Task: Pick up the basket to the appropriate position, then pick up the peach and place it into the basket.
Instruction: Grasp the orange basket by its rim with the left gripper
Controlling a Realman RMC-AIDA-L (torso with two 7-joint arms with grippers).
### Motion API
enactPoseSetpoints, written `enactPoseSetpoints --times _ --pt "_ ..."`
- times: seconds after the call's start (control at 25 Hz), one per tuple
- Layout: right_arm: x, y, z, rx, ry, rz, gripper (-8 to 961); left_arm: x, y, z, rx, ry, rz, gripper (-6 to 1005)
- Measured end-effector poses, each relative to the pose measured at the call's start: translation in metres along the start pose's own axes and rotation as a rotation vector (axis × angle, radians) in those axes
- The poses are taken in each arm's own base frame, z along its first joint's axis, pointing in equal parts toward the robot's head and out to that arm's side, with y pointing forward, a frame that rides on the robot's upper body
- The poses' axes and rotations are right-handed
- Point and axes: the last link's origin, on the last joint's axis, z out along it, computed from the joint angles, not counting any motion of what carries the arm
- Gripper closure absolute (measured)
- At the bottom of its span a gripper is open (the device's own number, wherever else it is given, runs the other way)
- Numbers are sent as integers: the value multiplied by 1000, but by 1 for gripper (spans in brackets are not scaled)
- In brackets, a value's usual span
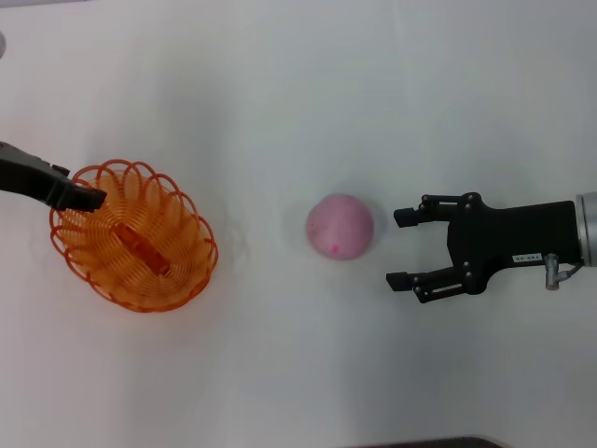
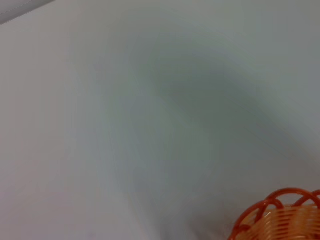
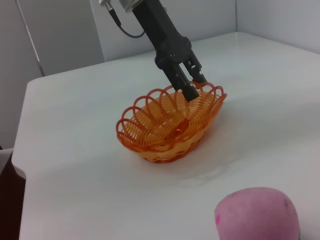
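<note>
The orange wire basket (image 1: 135, 235) sits on the white table at the left. My left gripper (image 1: 89, 198) is at its far-left rim, fingers still open but closing on the rim loops. The right wrist view shows this gripper at the basket (image 3: 170, 122), which rests on the table. A bit of the rim shows in the left wrist view (image 2: 282, 217). The pink peach (image 1: 340, 225) lies at the table's middle, to the right of the basket. My right gripper (image 1: 399, 248) is open and empty just right of the peach, jaws facing it. The peach is close in the right wrist view (image 3: 257, 214).
The white table (image 1: 298, 84) stretches around both objects. Its edges and a grey wall show in the right wrist view (image 3: 60, 30). A dark edge (image 1: 438, 442) shows at the bottom of the head view.
</note>
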Motion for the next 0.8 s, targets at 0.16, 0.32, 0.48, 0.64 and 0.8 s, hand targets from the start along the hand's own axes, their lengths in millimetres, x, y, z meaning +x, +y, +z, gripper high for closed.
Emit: enactPoseSetpoints --times 0.16,0.32,0.48,0.64,0.8 --pt "0 0 0 0 0 0 38 0 1 1 0 -13 17 424" --pt "0 0 0 1 1 0 39 0 4 3 5 -30 39 517" --pt "0 0 0 2 1 0 39 2 3 3 13 -34 43 610" --pt "0 0 0 3 1 0 39 5 3 1 15 -31 30 736" --pt "0 0 0 3 1 0 39 6 3 -1 13 -32 13 863"
